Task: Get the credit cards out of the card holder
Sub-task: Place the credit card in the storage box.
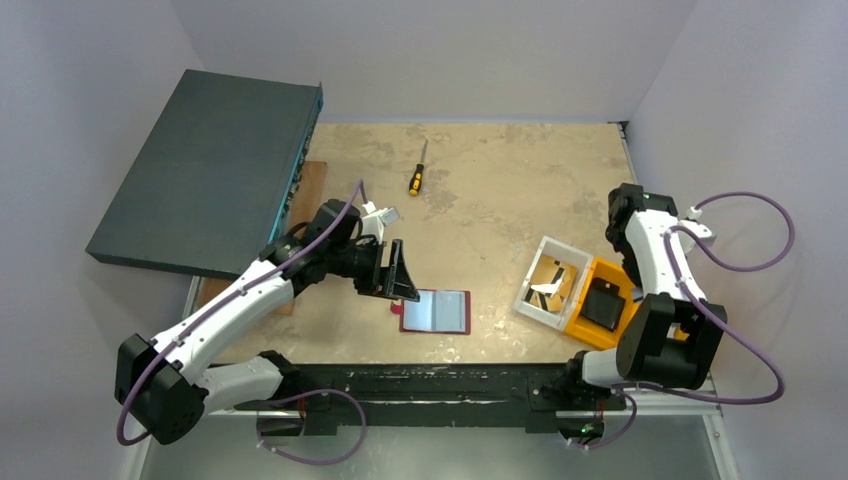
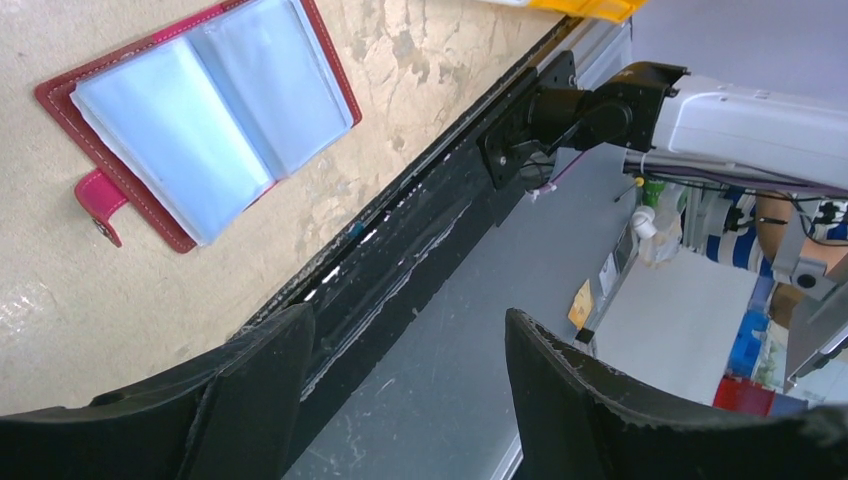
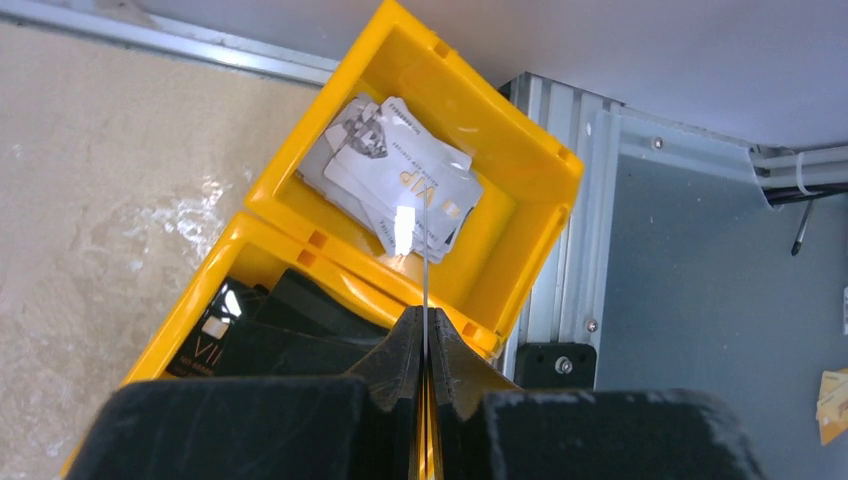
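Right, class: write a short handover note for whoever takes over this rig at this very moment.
Left gripper: open, empty, beside the card holder.
Right gripper: shut on one card, held edge-on above the yellow bin.
Card holder lies open; its visible sleeves look empty.
Done: silver cards and dark cards lie in the bin's two compartments.
Left: drop the held card in the bin, then check for hidden sleeves.

Right pincer (image 3: 425, 316) grips a card (image 3: 425, 250) seen edge-on only, so its face is unreadable. Black cards (image 3: 260, 330) left of its fingers are partly covered by them. Up-left of left pincer (image 2: 407, 316), card holder (image 2: 215, 110) is clipped by the frame top. Pocket contents are unclear behind cloudy plastic.
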`<state>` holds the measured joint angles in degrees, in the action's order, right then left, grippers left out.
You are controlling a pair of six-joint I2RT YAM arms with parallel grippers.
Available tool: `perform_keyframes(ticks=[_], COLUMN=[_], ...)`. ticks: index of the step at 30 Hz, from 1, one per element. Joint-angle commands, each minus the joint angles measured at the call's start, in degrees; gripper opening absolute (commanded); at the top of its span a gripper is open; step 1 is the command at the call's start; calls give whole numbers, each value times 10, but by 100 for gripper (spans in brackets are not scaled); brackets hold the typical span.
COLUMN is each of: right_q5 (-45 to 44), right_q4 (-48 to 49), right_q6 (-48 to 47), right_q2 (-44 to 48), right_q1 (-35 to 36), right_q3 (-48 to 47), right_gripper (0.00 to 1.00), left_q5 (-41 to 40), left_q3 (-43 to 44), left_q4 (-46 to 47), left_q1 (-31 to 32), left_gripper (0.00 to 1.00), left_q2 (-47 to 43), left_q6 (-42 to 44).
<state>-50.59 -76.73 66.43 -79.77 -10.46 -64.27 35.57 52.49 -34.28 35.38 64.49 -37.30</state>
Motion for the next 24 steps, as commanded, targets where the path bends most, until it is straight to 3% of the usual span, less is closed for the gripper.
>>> perform_keyframes(ticks=[1, 20, 24], right_q5=[-37, -59, -54], right_q4=[-9, -11, -10], right_q6=[16, 27, 22], right_q2=[13, -16, -12], right_q1=[-39, -154, -155], right_q3=[-3, -4, -6], right_gripper=[0, 1, 20], left_q5=[32, 63, 62], left_q3=[33, 58, 50], left_q4=[-22, -60, -57], left_q1=[2, 3, 2], left_gripper=[70, 69, 70], left_q2=[5, -15, -24], left_q6=[31, 62, 61])
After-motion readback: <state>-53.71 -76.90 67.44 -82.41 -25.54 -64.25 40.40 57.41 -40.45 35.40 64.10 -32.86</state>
